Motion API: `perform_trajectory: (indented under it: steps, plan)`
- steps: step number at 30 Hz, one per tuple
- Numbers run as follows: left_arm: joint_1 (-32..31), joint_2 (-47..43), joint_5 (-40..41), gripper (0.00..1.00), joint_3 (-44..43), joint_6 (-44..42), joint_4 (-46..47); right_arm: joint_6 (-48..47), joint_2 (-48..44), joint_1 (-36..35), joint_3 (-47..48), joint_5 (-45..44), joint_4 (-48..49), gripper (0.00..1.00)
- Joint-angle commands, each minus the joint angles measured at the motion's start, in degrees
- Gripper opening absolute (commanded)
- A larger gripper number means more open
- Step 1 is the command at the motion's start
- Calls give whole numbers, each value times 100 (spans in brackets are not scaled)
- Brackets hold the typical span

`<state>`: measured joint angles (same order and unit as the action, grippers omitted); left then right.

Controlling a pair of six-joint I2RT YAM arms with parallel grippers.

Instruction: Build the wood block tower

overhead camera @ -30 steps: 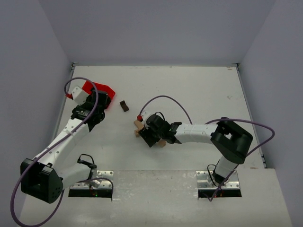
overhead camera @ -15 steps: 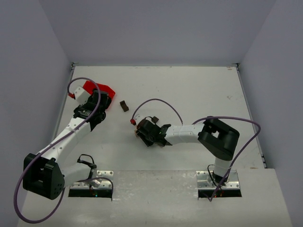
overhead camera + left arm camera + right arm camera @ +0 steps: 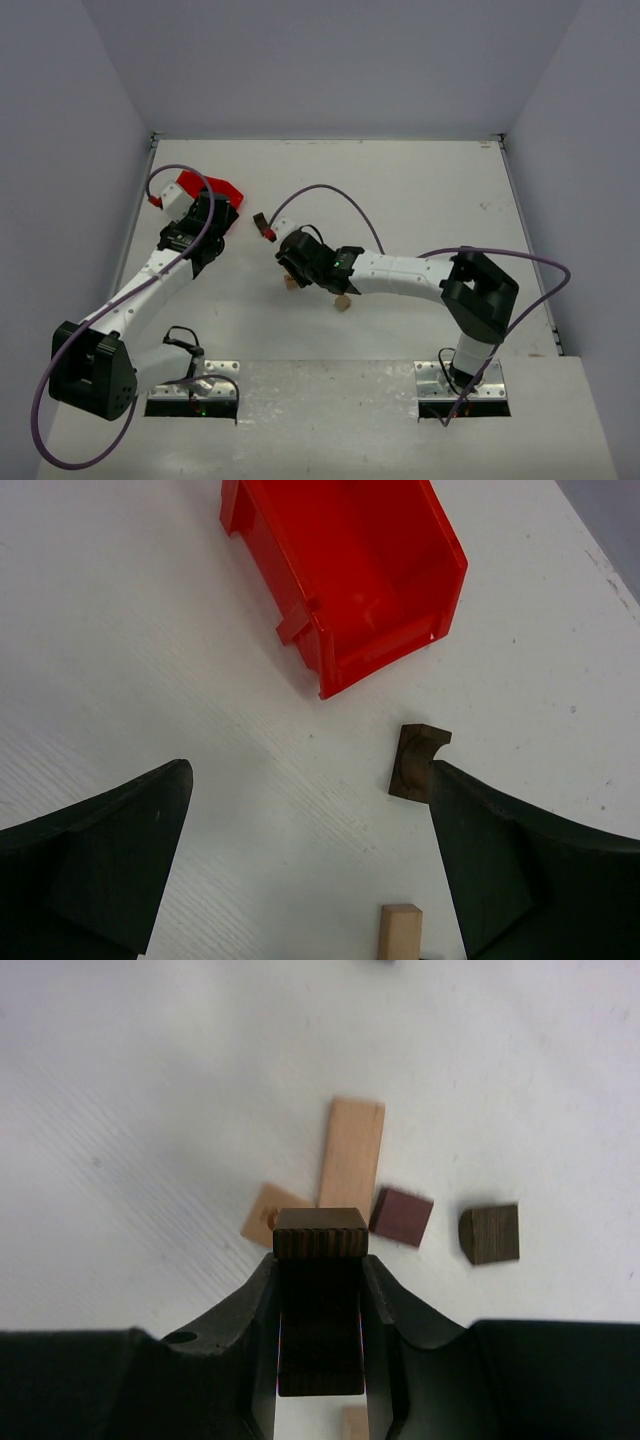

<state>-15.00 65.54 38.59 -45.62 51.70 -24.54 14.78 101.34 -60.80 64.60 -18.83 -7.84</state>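
Observation:
No wood block tower shows in any view; the blocks lie loose on the white table. My right gripper [image 3: 320,1260] is shut on a dark brown block [image 3: 320,1232] and holds it above a tan plank [image 3: 352,1155], a tan square [image 3: 262,1215], a purple-brown square [image 3: 402,1217] and a dark half-round piece [image 3: 490,1233]. From above, the right gripper [image 3: 292,262] hangs left of centre, with a tan block [image 3: 343,302] just in front of it. My left gripper [image 3: 310,860] is open over bare table beside a dark arch block [image 3: 412,762]. A tan block end [image 3: 400,935] shows below.
The red bin [image 3: 345,570] lies just beyond the left gripper [image 3: 208,228], at the table's left side [image 3: 210,186]. The dark arch block [image 3: 262,222] sits between the two grippers. Grey walls close in the table on three sides.
The right gripper has shut on the dark brown block and carried it up and toward the back left. The left arm has barely moved.

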Motion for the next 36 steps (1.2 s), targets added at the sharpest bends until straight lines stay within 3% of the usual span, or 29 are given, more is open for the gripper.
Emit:
perform_trajectory:
  steps: [1,8,11,21,36]
  plan:
    - [59,-6,52,100,53,15,222,-413,476,23,1108,141,344,13]
    - [74,-15,401,100,-16,395,-126,109,1867,350,2557,560,321,12]
    - [87,-74,667,100,-61,660,-483,392,2120,454,2603,769,537,12]
    - [94,-275,696,100,97,712,-304,721,2722,717,2835,996,418,13]
    - [94,-95,651,100,80,649,-184,579,3390,841,3494,377,-32,16]
